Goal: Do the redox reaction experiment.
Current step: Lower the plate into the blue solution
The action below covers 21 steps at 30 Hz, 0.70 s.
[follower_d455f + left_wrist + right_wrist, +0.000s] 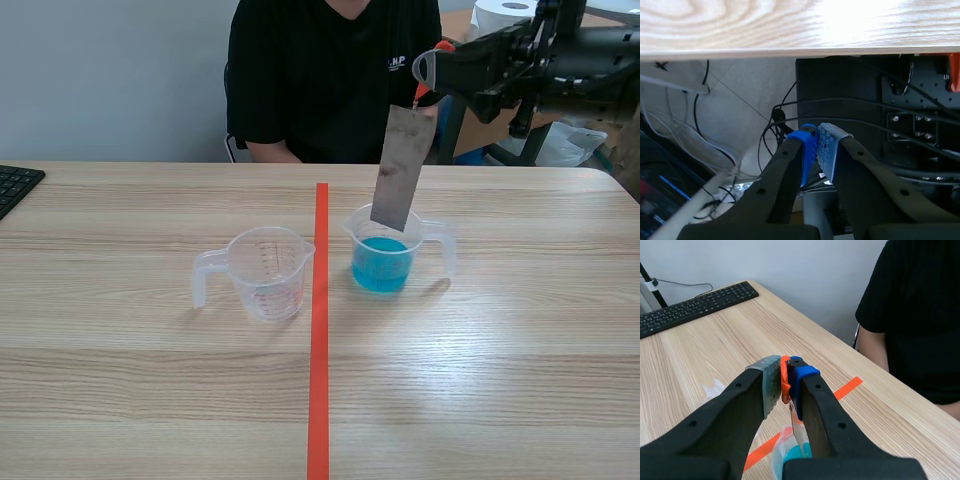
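Above the blue beaker: I see the right gripper (432, 72) raised high, its arm coming in from the right side.
Right gripper: its fingers are pinching an orange clip (785, 390), pads pressed on both sides of it.
Metal strip (402, 168): it is grey and flat and hangs from the clip, tilted slightly. Its lower end sits at the mouth of the beaker (418, 238). It does not touch the liquid.
Blue liquid (381, 266): it fills roughly the lower half of the beaker, which stands just right of the tape line (320, 330).
Empty cup (268, 272): it is clear with printed markings, upright, just left of the tape line, with its handle pointing away from the beaker.
Left gripper (817, 145): it sits below the table edge (790, 50), its fingers pressed together on nothing. It does not show in my scene view.
Under the table: loose cables (775, 117) and a black cabinet (850, 90) lie ahead of the left gripper.
Person (330, 80): they wear a black shirt and sit across the table, directly behind the hanging strip.
Keyboard (15, 185): it sits at the table's far left, well apart from both vessels.
Paper roll (505, 15): it is white and stands behind the right arm.
In the way: from my scene view the strip covers part of the beaker's far rim.
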Tool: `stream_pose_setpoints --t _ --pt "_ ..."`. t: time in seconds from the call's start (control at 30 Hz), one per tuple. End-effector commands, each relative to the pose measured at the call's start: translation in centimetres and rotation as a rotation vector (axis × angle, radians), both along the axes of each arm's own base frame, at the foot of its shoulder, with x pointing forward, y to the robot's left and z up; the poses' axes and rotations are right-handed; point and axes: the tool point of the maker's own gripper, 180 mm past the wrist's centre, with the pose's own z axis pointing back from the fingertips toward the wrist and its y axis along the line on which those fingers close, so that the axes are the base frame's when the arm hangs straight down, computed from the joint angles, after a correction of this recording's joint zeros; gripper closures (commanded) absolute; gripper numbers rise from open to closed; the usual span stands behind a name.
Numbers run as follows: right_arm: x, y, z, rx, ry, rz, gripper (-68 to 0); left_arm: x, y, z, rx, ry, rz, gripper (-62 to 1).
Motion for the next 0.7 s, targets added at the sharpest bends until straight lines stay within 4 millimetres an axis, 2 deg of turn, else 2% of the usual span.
stream_pose_setpoints --t 0.0,0.37,0.67 --pt "0.4 -0.3 1.6 0.026 -0.042 -0.004 -1.3 0.0 -0.2 0.2 -0.006 -0.01 0.007 -4.7" --pt "0.9 0.4 -1.3 0.003 -0.017 -0.009 -1.3 -0.1 -0.3 0.2 -0.01 -0.01 0.017 -4.7" --pt "1.3 0.6 -4.8 -0.031 0.031 -0.029 -1.3 -0.1 -0.3 0.2 -0.01 -0.01 0.017 -4.7"
